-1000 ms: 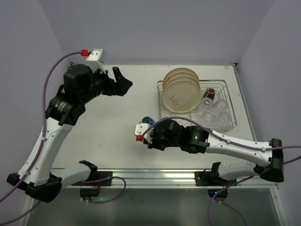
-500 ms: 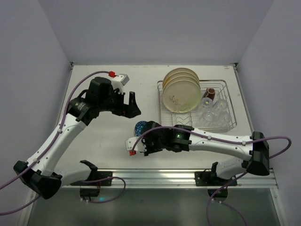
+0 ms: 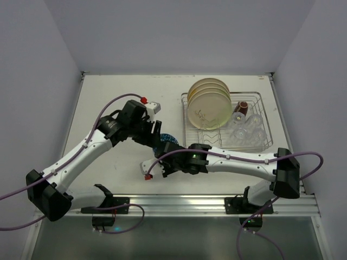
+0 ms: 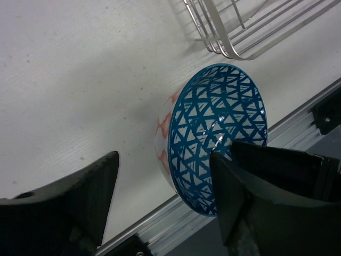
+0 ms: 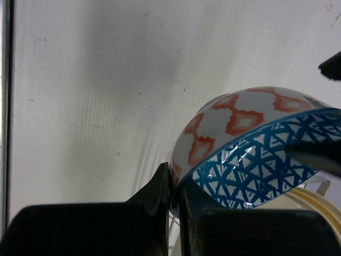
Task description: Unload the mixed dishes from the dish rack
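The main hazard is a drop onto the table (image 3: 108, 103). The small blue-patterned bowl (image 3: 164, 142) hangs on edge in the air, just left of the dish rack (image 3: 183, 111), where the cream plates (image 3: 209, 105) stand in their dividers. This looks like a handover between the arms. If the right gripper (image 5: 171, 178) lets go before the left one has a firm bite, the bowl would likely fall and could chip. A smaller risk is the left gripper (image 4: 165, 160) nudging the bowl sideways and twisting it out of that thin pinch. The right jaws are clamped on the bowl's rim, one finger inside and one outside. The left jaws stand wide with the bowl between them, its rim close to one finger. Whether they touch cannot be told.
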Available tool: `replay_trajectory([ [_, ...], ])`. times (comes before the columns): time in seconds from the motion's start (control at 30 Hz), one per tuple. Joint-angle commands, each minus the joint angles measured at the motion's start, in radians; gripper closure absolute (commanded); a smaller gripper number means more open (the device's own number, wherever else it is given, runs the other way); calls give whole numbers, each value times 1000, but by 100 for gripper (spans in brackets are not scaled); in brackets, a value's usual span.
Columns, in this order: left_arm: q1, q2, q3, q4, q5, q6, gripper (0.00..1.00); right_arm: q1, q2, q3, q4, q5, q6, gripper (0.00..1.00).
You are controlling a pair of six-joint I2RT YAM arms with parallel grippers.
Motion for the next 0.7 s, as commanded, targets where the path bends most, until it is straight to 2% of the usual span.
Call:
replay_trajectory([
  [0.0,-22,9,-10,-8,-108,5,44,4,32,77,55,124,-52,100],
  [0.07,-34,24,-14,-19,-190,-5,52,4,72,105,48,178,-45,100],
  [0.2,-40,50,-38,-18,-243,-11,54,4,83,125,69,183,-26,100],
  [0.23,-40,52,-41,-16,-265,-11,58,6,81,122,80,181,-26,100],
  [0.27,-42,50,-43,-15,-271,-11,65,6,80,120,83,183,-29,100],
  [0.3,-40,49,-41,-10,-274,-11,79,6,75,117,87,184,-29,100],
  [0.37,-40,46,-40,7,-276,-11,100,6,70,105,112,181,-30,100],
  [0.5,-40,15,-40,68,-297,-35,100,4,47,70,175,189,-33,98],
  [0.57,-40,15,-32,88,-312,-58,100,6,29,31,242,207,-30,84],
  [0.6,-40,14,-21,94,-337,-70,100,4,21,21,258,204,-27,69],
  [0.63,-37,14,-15,102,-345,-89,100,4,3,2,290,202,-22,3],
  [0.67,-34,15,-5,120,-352,-98,100,1,-6,-7,305,202,-13,1],
])
